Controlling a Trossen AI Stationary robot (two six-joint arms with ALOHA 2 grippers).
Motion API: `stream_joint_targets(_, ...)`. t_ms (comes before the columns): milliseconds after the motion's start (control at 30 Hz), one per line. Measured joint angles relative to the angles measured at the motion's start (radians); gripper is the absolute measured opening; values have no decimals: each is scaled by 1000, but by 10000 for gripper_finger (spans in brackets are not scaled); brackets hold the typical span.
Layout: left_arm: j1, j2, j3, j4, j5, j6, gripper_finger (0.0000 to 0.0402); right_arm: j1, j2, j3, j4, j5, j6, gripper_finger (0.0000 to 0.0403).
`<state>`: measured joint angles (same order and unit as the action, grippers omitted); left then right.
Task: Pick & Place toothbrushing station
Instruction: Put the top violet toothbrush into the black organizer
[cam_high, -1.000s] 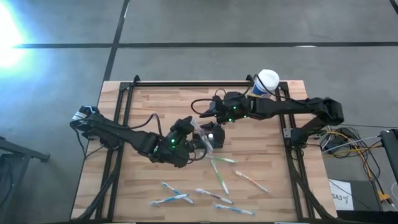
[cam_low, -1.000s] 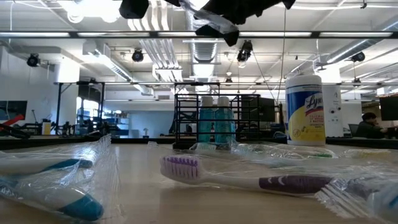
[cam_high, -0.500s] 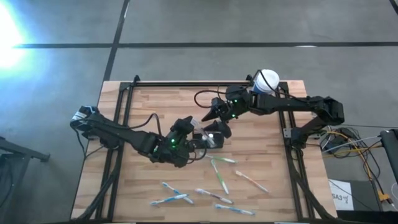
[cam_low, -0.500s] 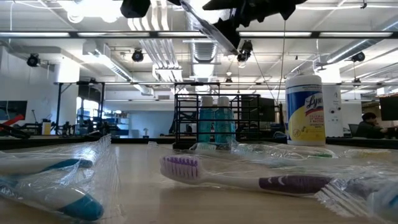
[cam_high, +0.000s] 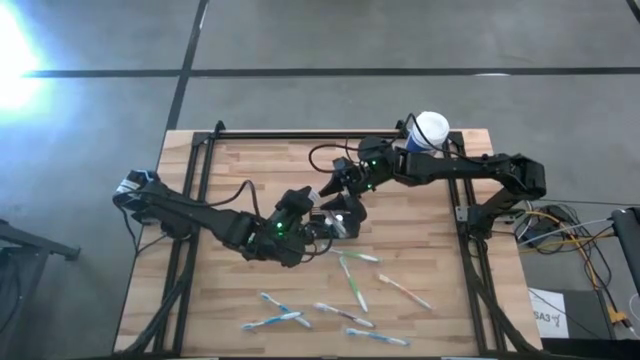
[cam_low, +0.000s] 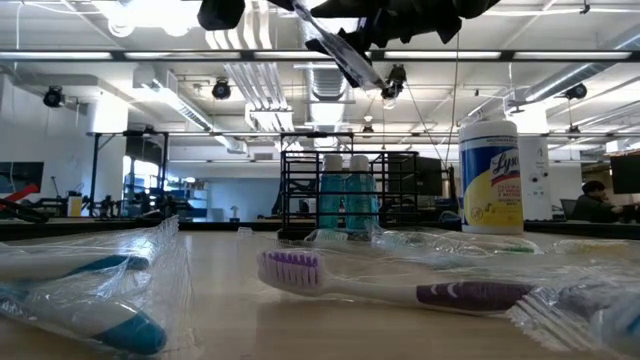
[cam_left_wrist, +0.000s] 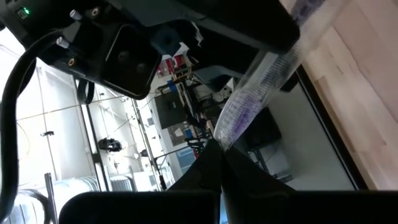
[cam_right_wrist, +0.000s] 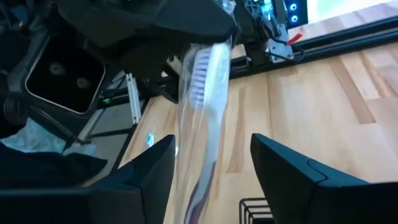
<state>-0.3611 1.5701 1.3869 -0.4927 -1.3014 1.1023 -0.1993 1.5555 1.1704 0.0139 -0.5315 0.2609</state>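
Note:
My left gripper (cam_high: 312, 222) is shut on a toothbrush in a clear wrapper (cam_right_wrist: 202, 112), held high over the table's middle. The brush slants across the top of the low view (cam_low: 340, 50). My right gripper (cam_high: 335, 185) is open. In the right wrist view its fingers stand on either side of the brush's handle half; I cannot tell whether they touch the wrapper. The toothbrushing station, a black wire rack (cam_low: 385, 190), stands on the table below the grippers (cam_high: 350, 210). My left gripper pinches the wrapper's end (cam_left_wrist: 227, 140) between its two fingertips, just past the purple-bristled head (cam_left_wrist: 239, 115). The brush is lifted clear of the table. It sticks out from the fingers on a slant, handle end away from them.
Several more wrapped toothbrushes lie on the near half of the table (cam_high: 355, 280), (cam_high: 275, 315), (cam_high: 405, 290). A yellow canister with a white cap (cam_high: 430, 130) stands at the far right. Black rails (cam_high: 200, 200) run along the table's sides.
My right gripper has turned at the wrist and shifted a little toward the held toothbrush, its fingers now on either side of it. My left gripper has kept still with the brush.

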Motion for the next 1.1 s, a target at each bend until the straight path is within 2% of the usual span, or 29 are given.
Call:
stream_joint_targets(233, 0, 0, 0, 3, 5, 5, 0, -2, 2, 0, 15, 4, -37, 144)
stream_joint_targets(533, 0, 0, -2, 9, 10, 6, 1, -2, 2, 0, 19, 10, -97, 20)
stream_joint_targets(833, -14, -1, -1, 13, 17, -2, 13, -4, 1, -1, 0, 8, -120, 15)
stream_joint_targets(1100, -79, -6, 42, 14, 26, -2, 97, -12, -69, -38, -26, -2, -171, 14)
